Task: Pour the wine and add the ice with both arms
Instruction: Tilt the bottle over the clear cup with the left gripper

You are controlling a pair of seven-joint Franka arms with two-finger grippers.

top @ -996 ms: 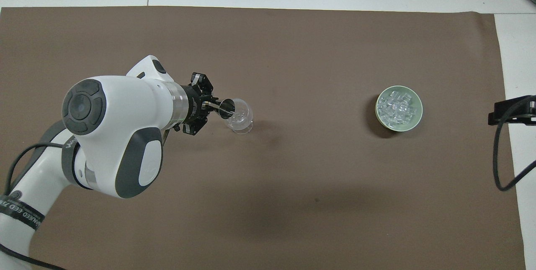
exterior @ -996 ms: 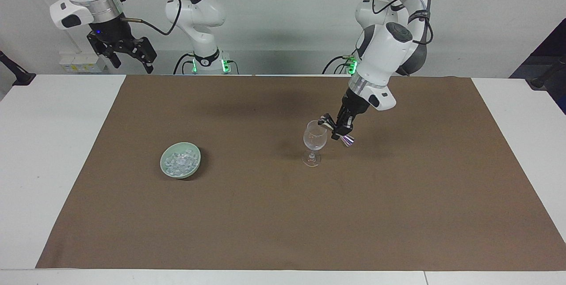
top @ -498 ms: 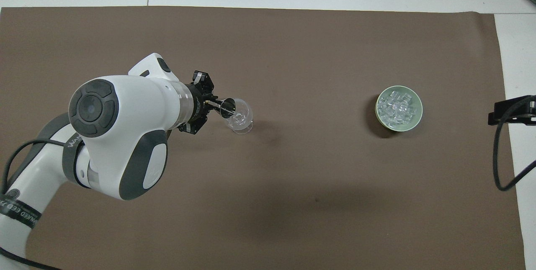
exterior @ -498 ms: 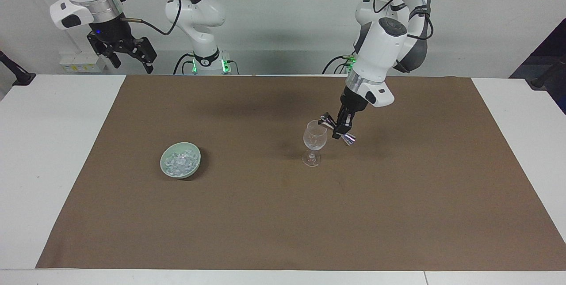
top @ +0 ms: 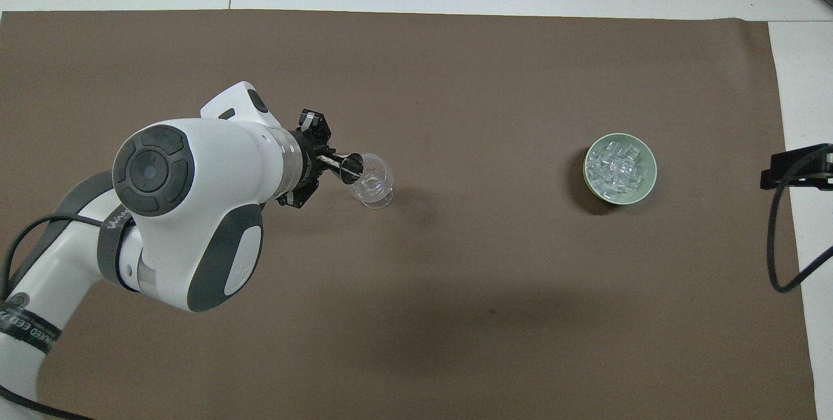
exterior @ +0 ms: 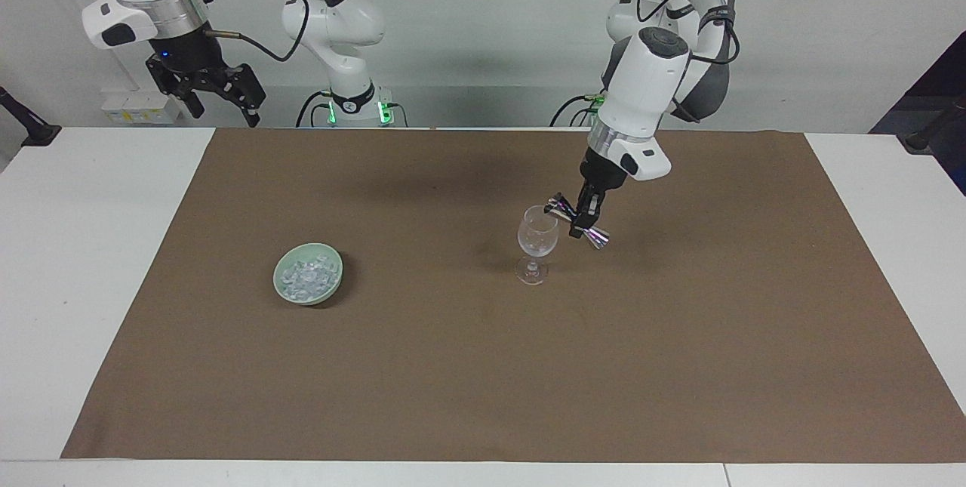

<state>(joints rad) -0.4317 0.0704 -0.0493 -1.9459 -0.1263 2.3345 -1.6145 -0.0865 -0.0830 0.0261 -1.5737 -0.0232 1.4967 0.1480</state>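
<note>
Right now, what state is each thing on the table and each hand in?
Stemmed glass: upright on the mat.
Jigger: tilted at the glass rim, held.
Left hand: shut on jigger.
Ice: heaped in bowl.
Right hand: open, raised, waiting.

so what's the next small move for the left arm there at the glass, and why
Probably keep the jigger tipped until it empties, then lift away. The left gripper is shut on it, one end at the rim of the glass. The ice lies untouched in its bowl, and the right gripper waits open, raised.
</note>
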